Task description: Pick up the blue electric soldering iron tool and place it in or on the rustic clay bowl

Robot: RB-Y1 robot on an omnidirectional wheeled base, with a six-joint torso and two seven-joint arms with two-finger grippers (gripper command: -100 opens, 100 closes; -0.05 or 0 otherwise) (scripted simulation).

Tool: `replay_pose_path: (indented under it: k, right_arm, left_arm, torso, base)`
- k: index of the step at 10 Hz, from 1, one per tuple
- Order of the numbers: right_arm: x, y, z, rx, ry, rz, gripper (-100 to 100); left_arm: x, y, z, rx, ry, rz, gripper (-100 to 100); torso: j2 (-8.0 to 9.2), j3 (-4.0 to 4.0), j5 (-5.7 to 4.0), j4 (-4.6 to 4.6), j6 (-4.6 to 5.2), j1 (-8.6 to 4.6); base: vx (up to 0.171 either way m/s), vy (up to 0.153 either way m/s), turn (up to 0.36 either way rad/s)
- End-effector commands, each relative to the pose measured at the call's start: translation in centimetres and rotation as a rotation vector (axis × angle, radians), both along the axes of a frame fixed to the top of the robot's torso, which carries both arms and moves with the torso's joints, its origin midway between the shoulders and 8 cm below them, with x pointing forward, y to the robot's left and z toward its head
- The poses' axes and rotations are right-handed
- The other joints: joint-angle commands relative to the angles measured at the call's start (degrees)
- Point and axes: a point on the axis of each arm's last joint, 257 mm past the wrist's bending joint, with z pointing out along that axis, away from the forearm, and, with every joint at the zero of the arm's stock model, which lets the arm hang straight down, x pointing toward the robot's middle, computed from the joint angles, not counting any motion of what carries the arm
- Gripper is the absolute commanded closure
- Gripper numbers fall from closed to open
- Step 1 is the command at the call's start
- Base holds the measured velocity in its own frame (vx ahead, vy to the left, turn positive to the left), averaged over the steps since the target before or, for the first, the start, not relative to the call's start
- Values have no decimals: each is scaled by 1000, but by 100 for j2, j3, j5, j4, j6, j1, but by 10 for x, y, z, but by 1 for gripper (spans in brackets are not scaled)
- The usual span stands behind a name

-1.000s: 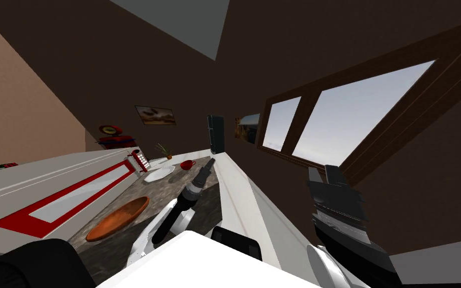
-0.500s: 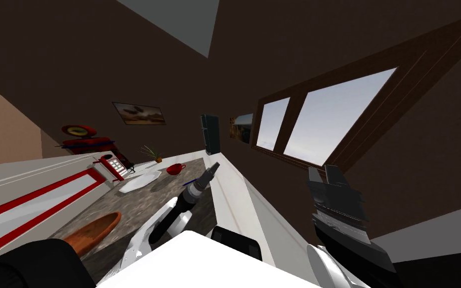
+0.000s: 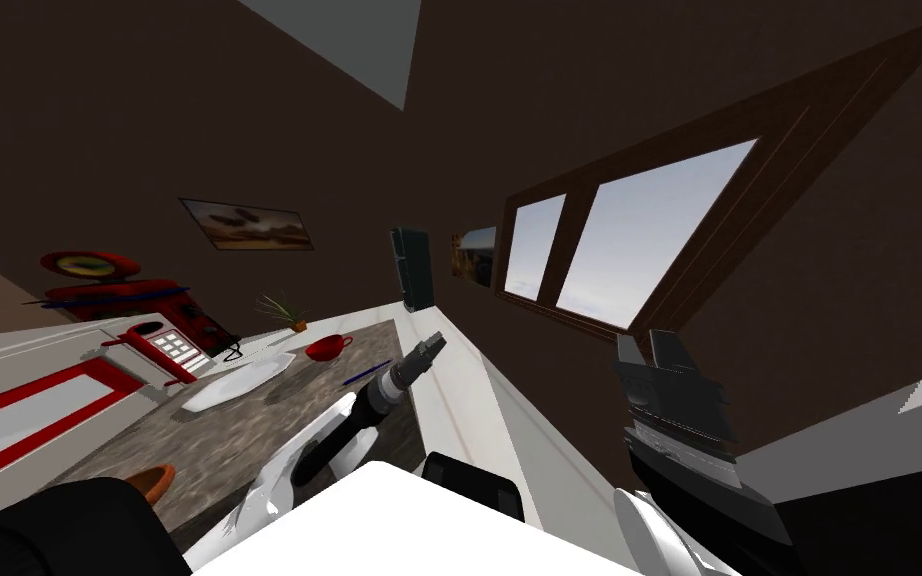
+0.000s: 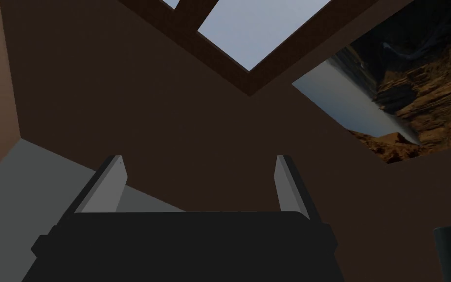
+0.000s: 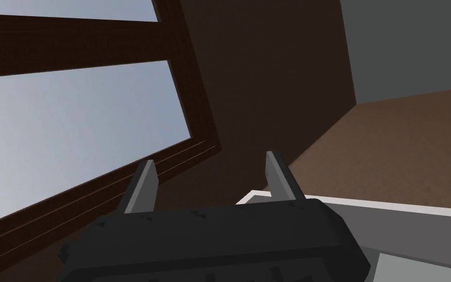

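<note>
As you look down, soldering iron [image 3: 367, 373]: flat on counter [image 3: 249, 440], near red cup [image 3: 326, 347]
Left gripper [image 4: 200, 158]: fingers spread, empty
Right gripper [image 5: 210, 158]: fingers spread, empty

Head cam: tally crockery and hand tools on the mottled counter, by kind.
orange-brown bowl: 1
red cup: 1
white plate: 1
blue soldering iron: 1
Total: 4
</note>
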Motion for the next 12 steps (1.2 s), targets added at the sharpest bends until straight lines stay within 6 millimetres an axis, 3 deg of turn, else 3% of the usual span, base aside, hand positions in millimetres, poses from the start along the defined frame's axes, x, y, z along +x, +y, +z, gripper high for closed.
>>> replay_pose_path:
  k: [1, 4, 7, 12]
  right_arm:
    - [0, 0, 0, 0, 0, 0, 0]
    - [0, 0, 0, 0, 0, 0, 0]
    - [0, 0, 0, 0, 0, 0, 0]
    - [0, 0, 0, 0, 0, 0, 0]
  left_arm:
    - [-3, -7, -12, 54, 18, -27, -100]
    - [-8, -10, -31, 134, 41, -64, -100]
    - [-13, -11, -63, 239, 88, -107, -100]
    - [-24, 1, -110, 405, 156, -163, -100]
  torso:
    - [0, 0, 0, 0, 0, 0]
    - [2, 2, -1, 1, 2, -4]
    - [3, 2, 0, 1, -1, 3]
    - [2, 1, 3, 1, -1, 15]
  base:
    - [68, -56, -153]
    - [57, -48, -83]
    - [68, -40, -106]
    - [64, -14, -71]
